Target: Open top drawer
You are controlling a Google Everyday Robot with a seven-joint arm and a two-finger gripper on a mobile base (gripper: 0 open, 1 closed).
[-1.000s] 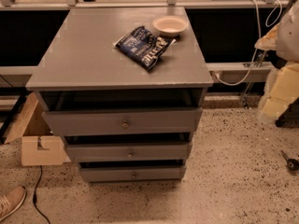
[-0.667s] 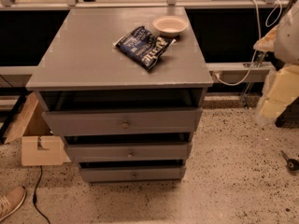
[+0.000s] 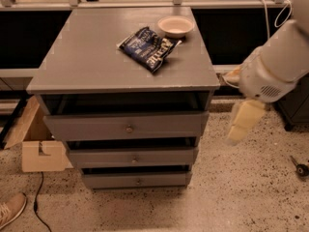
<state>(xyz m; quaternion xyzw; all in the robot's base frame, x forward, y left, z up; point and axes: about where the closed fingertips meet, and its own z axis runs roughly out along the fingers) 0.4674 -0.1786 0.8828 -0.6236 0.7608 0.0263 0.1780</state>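
Camera view, looking down on the front of a grey cabinet (image 3: 203, 100). Flat grey tabletop (image 3: 91, 57); on it a dark blue snack bag (image 3: 147, 47), lying flat towards the back right; a pale shallow bowl (image 3: 175, 26) stands upright just behind the bag, its rim close to the bag's far corner; cannot tell whether the two touch.

Three drawer fronts stacked below the tabletop. Top drawer (image 3: 87, 127): the uppermost and widest front, directly under the tabletop, with a dark gap between its upper edge and the tabletop's front lip; small round knob (image 3: 129, 128) at its centre; cannot tell whether it is pulled out at all. Middle drawer (image 3: 164, 157) and bottom drawer (image 3: 111, 180) are narrower, each with a dark gap above it.

Pincer (image 3: 240, 129): cream-coloured, hanging downward from the white arm (image 3: 277, 64) to the right of the cabinet, level with the top drawer, just beside the cabinet's right side but apart from it; well apart from the knob; cannot tell how far open it is; nothing seen in its hold.

Speckled floor (image 3: 241, 197); open cardboard box (image 3: 41, 156) against the cabinet's left side; tan shoe (image 3: 10, 210) at the lower left corner; black cable (image 3: 37, 208) running beside it.
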